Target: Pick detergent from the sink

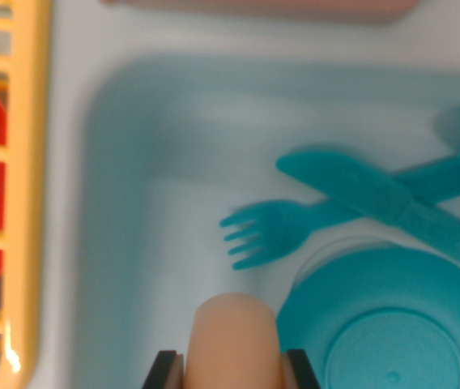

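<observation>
Your gripper point(234, 369) grasps the detergent bottle point(235, 340); a loose hold could drop it onto the plate point(392, 324) just beside.

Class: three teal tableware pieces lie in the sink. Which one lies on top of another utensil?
The knife. It lies diagonally across the fork, covering part of the fork's handle. The plate sits apart, nearer the gripper.

We see a play kitchen made of toy plastic. Just ahead of the gripper point(234, 369) is a pale blue sink point(133, 162) with a teal fork point(266, 231), knife point(376, 198) and plate point(392, 324) in it. Off to the wrist view's left stands a yellow dish rack point(23, 186).
</observation>
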Robot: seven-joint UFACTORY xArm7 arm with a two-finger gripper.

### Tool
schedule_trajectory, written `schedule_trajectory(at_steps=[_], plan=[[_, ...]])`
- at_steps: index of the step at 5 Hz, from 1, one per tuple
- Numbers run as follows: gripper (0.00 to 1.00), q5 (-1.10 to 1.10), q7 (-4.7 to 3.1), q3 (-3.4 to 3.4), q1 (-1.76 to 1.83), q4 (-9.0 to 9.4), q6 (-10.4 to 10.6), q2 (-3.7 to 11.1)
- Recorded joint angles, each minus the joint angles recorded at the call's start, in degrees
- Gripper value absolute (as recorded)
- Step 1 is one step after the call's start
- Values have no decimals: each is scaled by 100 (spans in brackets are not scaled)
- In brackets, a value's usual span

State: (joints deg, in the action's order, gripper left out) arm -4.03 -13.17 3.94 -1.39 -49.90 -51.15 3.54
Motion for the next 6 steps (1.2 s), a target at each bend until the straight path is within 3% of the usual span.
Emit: schedule_trajectory(at_steps=[1,2,3,4,5,6], plan=[[100,8,12,1,1,-132,-177,-46],[100,8,12,1,1,-132,-177,-46],[100,17,25,2,1,-283,-380,-98],[100,17,25,2,1,-283,-380,-98],[100,26,40,3,2,-449,-603,-156],[100,26,40,3,2,-449,-603,-156]])
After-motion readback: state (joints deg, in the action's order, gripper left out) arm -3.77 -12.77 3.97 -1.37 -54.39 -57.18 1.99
